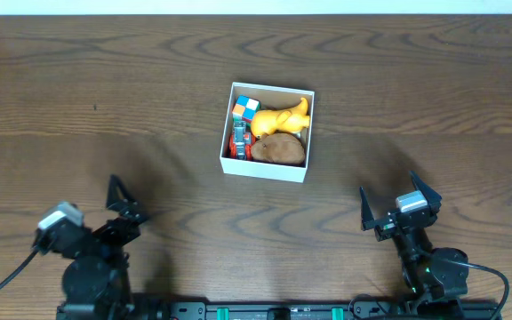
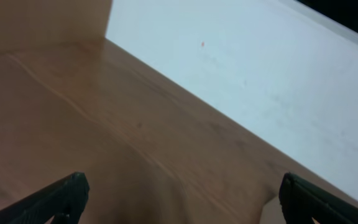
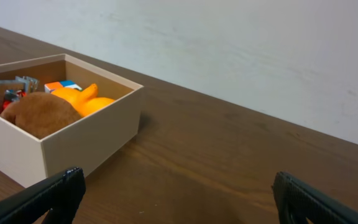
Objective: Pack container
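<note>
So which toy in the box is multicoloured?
The small cube in the container's far-left corner: coloured squares, unlike the yellow figure, brown plush and red-grey toy.

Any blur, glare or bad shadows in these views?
Overhead: sharp except for the blurred left arm, even light, soft shadows on the table, container contents readable. Left wrist: soft, washed out, no glare. Right wrist: container sharp, fingers dark and blurry.

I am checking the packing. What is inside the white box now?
Inside the container are a colour cube, a yellow toy, a brown round toy and a red-grey toy. Anything beneath them is covered and cannot be seen.
</note>
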